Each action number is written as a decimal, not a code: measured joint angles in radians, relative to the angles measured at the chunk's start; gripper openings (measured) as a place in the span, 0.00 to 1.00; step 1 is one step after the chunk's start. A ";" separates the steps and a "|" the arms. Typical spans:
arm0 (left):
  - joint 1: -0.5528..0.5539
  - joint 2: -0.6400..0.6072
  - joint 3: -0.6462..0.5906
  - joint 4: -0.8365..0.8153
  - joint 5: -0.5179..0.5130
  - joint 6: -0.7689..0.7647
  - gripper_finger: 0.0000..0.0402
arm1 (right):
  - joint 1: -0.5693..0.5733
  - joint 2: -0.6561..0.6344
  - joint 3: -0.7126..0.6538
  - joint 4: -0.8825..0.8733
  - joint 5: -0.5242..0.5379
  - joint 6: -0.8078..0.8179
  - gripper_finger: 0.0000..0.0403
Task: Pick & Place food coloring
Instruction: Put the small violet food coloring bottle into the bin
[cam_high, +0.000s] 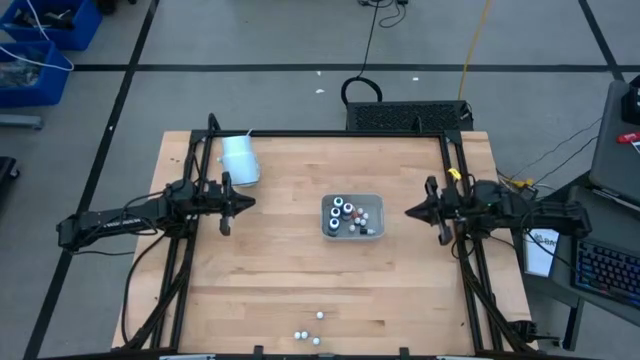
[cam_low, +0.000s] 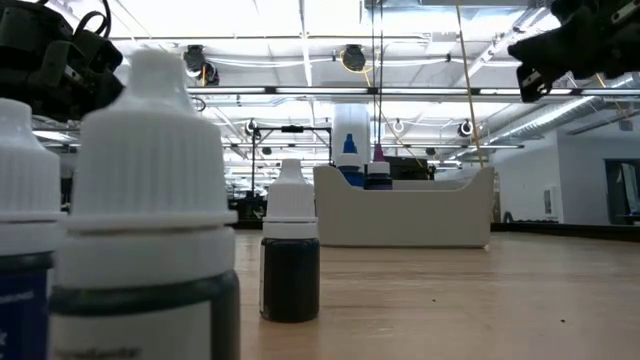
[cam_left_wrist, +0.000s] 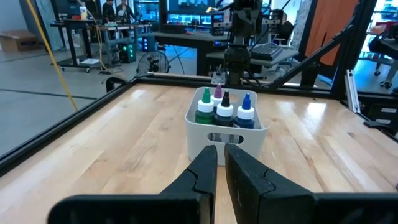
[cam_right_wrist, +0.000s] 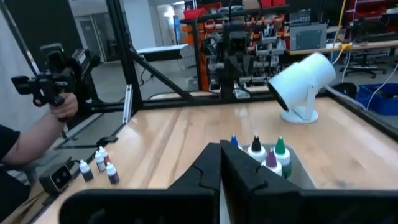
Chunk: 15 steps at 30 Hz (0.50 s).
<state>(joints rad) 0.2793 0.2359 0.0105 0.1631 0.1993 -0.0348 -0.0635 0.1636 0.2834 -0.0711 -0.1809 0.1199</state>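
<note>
- We see the white tray (cam_high: 352, 231) at the table's centre already holding several food coloring bottles (cam_high: 343, 210), colored caps up.
- Four loose bottles (cam_high: 309, 333) stand at six o'clock from the tray, near the front edge, well apart from it; we judge these are left to move.
- Our left gripper (cam_high: 240, 203) hovers at nine o'clock of the tray, fingers nearly together with a slim gap, holding nothing.
- Our right gripper (cam_high: 412, 211) moves at three o'clock, fingers shut and empty.

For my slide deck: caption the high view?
Both arms raised beside a central tray of food coloring bottles; four more sit near the table's front edge.
</note>
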 joint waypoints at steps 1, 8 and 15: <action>0.000 0.000 0.000 -0.004 0.000 0.000 0.09 | 0.000 -0.006 -0.013 0.005 0.000 0.003 0.00; 0.000 0.000 0.000 -0.006 0.000 -0.020 0.09 | 0.000 -0.013 -0.087 0.053 -0.002 0.013 0.00; 0.000 0.000 0.000 0.035 0.100 -0.067 0.09 | 0.000 -0.013 -0.153 0.123 -0.003 -0.015 0.00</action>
<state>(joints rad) 0.2790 0.2359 0.0101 0.1981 0.2991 -0.1022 -0.0635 0.1505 0.1303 0.0521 -0.1841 0.1049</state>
